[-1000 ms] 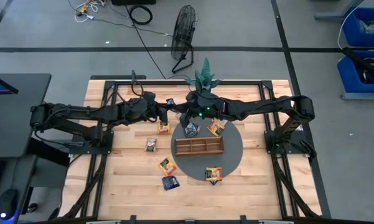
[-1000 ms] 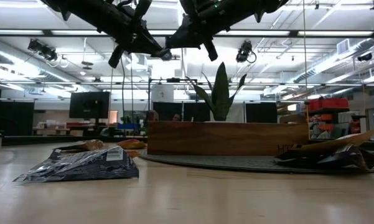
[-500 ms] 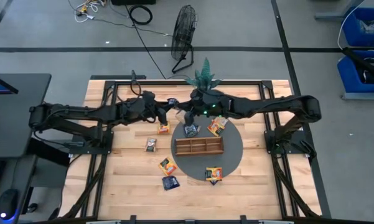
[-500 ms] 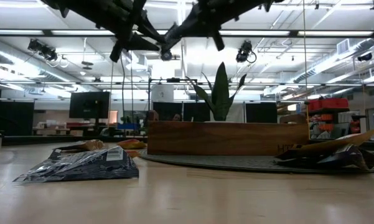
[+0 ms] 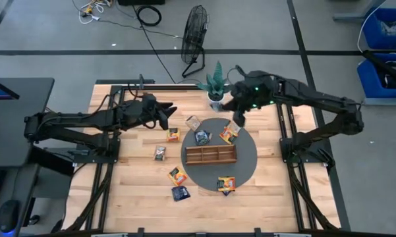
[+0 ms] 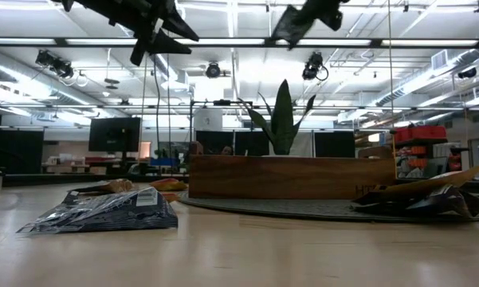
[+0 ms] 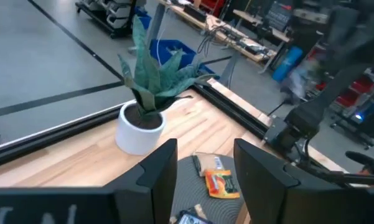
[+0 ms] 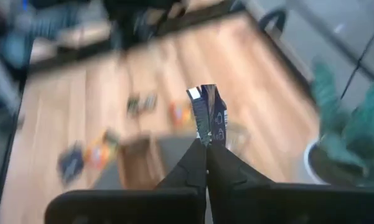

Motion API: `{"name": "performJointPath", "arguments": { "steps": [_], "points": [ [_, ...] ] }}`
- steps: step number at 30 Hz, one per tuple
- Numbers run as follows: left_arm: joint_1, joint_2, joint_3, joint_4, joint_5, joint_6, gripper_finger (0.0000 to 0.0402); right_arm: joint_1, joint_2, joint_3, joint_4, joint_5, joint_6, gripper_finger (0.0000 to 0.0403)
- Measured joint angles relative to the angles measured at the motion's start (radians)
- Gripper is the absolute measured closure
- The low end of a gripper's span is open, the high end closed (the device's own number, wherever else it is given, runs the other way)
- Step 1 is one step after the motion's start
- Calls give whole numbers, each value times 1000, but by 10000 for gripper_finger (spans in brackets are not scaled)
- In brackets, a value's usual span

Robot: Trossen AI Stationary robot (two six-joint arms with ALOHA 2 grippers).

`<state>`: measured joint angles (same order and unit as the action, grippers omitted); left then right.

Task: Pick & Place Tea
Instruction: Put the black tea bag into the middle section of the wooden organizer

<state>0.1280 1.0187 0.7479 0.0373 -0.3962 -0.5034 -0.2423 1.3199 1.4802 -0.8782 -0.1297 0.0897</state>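
Observation:
My right gripper [image 5: 239, 120] hangs high above the far right rim of the round dark mat [image 5: 245, 166], shut on a dark blue tea sachet [image 8: 205, 115]. To the left of the mat my left gripper [image 5: 169, 111] stands open and holds nothing; its fingers [image 7: 165, 168] are well apart. The brown wooden tray [image 5: 211, 155] rests on the mat. Other sachets lie flat: a pale one [image 5: 193, 122], a blue one [image 5: 202, 137], orange ones [image 5: 229, 134] [image 5: 173, 135] [image 5: 178, 175] [image 5: 225, 184], and dark ones [image 5: 159, 153] [image 5: 180, 193]. My right gripper pinches one edge of the dark blue sachet [image 8: 205, 135] between its two fingertips. The fingers slant downward from the table's right side. The sachet sticks out past the fingertips, edge-on between them, lifted well clear of the table and mat.
A potted plant [image 5: 215, 84] stands at the far edge between the two arms, close to my right gripper. Black frame rails [image 5: 118, 92] run along the table's far and side edges. The near part of the tabletop [image 5: 263, 204] is bare wood.
Both grippers met over the mat's far left rim with the dark blue sachet between them. My left gripper has opened, let go and drawn back toward the table's left. My right gripper has swung up and toward the right edge, carrying the sachet. A pale sachet now shows where they met.

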Motion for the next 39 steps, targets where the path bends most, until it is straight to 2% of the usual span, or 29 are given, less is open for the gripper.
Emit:
{"name": "performJointPath", "arguments": {
  "steps": [4, 9, 18, 24, 30, 39],
  "points": [
    [6, 0, -1, -13, 1, -3, 239, 5, 66, 91, -141, -87, -42, 403],
    [22, 0, -1, -18, 1, -8, 239, 33, 187, 96, -224, -137, -132, 403],
    [27, 0, -1, -65, 8, -26, 241, 117, 413, 95, -214, -203, -246, 403],
    [27, 0, -1, -95, 8, -30, 241, 169, 525, 95, -160, -204, -260, 403],
    [27, 0, -1, -94, 8, -30, 241, 171, 611, 95, -144, -192, -260, 403],
    [27, 1, -1, -95, 9, -30, 241, 170, 657, 95, -131, -166, -258, 403]
  ]
}}
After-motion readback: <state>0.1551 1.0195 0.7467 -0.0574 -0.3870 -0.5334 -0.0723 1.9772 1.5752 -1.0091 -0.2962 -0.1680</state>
